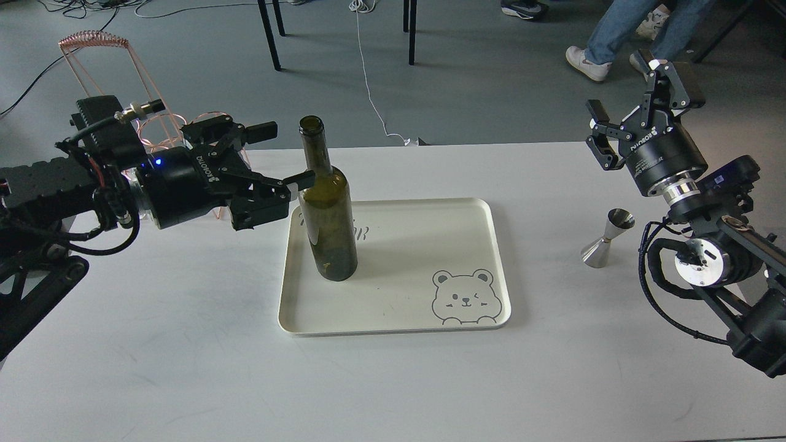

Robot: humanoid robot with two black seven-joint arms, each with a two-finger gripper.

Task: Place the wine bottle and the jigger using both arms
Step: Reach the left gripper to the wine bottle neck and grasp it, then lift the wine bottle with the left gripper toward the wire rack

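the wine bottle (327, 209) already stands up on the cream bear tray (485, 270) with the left gripper (285, 156) spread wide beside its neck, but the jigger (608, 238) waits on the table (184, 368), right gripper (638, 98) spread above.

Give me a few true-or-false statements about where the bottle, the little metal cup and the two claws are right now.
1. The bottle stands upright on the tray. True.
2. The jigger is on the tray. False: it stands on the table, right of the tray.
3. The left gripper is open beside the bottle. True.
4. The right gripper holds the jigger. False: it is open and empty, raised above it.
5. The bottle lies over the tray's bear drawing. False: the bear is at the tray's near right corner, the bottle at its left.
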